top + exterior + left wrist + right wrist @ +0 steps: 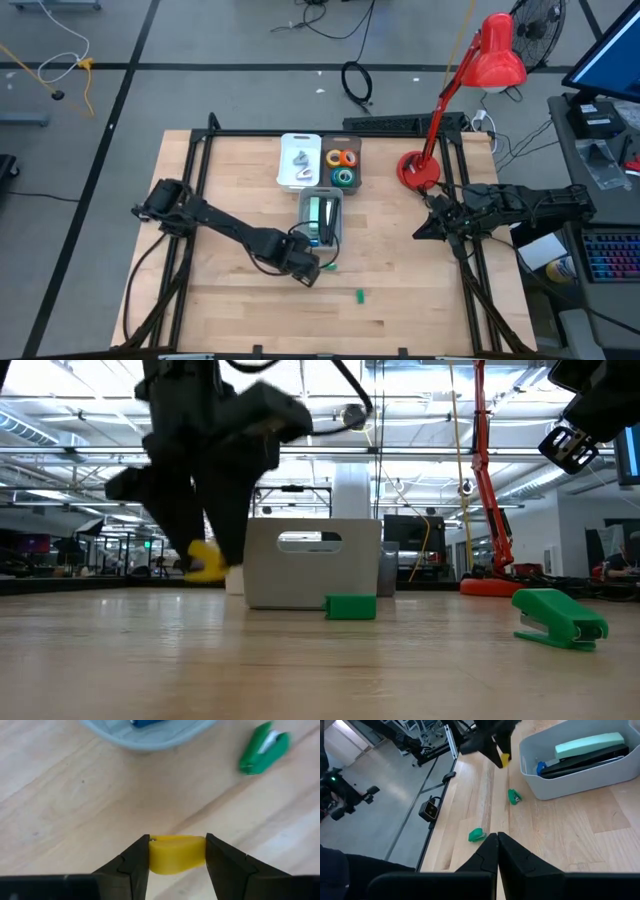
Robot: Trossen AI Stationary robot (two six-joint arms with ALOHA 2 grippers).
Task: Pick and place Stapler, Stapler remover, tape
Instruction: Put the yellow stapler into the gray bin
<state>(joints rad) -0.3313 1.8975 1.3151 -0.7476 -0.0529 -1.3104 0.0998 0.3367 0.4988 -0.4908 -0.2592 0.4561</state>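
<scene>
Most items binned; small staplers remain.
High view: tape rolls sit in the twelve o'clock tray, staplers in the grey bin. Left wrist: left gripper pinches a yellow staple remover. Right wrist: right gripper pressed together, idle at three o'clock; two green staplers still on the table.

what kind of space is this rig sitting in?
Likely a robotics lab or open workshop floor: exposed ceiling trusses and lights, loose cables on the concrete floor, a keyboard beside the wooden table, and a red desk lamp.
</scene>
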